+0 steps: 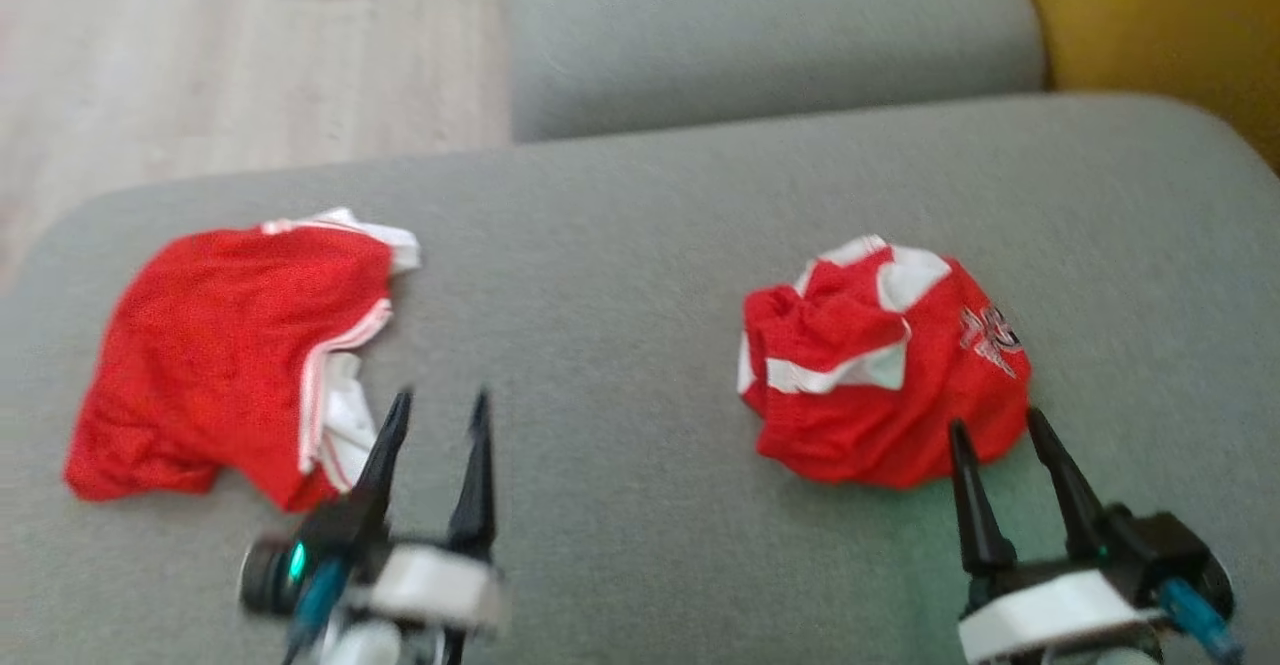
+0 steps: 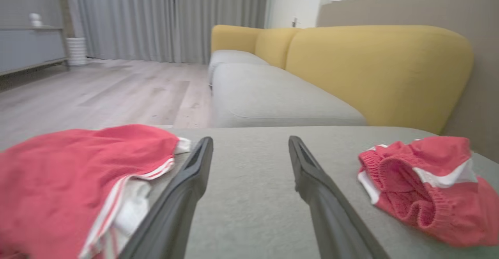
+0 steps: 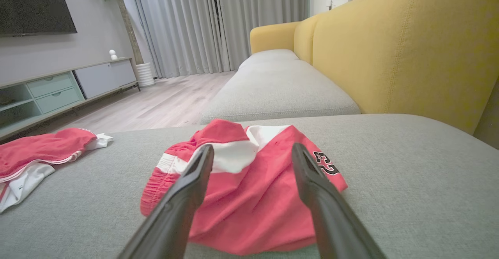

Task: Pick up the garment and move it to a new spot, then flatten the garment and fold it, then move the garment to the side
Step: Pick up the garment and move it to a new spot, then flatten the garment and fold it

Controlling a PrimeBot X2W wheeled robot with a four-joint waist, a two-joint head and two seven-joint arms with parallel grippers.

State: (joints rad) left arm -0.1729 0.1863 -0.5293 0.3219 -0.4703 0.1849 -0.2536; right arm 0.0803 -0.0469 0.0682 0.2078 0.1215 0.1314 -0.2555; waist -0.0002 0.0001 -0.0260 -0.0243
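Left gripper (image 1: 441, 400) stood wide open and empty beside the loosely crumpled red shorts (image 1: 220, 345) at the left of the sofa seat (image 1: 620, 245); that piece looked unfinished. Right gripper (image 1: 997, 421), likewise open and empty, faced the crumpled red shorts (image 1: 870, 385) at right, not yet flattened. Its number print (image 3: 327, 163) was legible in the right wrist view but blurred in the head view.

Grey seat cushions (image 1: 640, 195), yellow backrest (image 2: 374, 68), wood floor (image 1: 200, 65), curtains (image 3: 187, 25).
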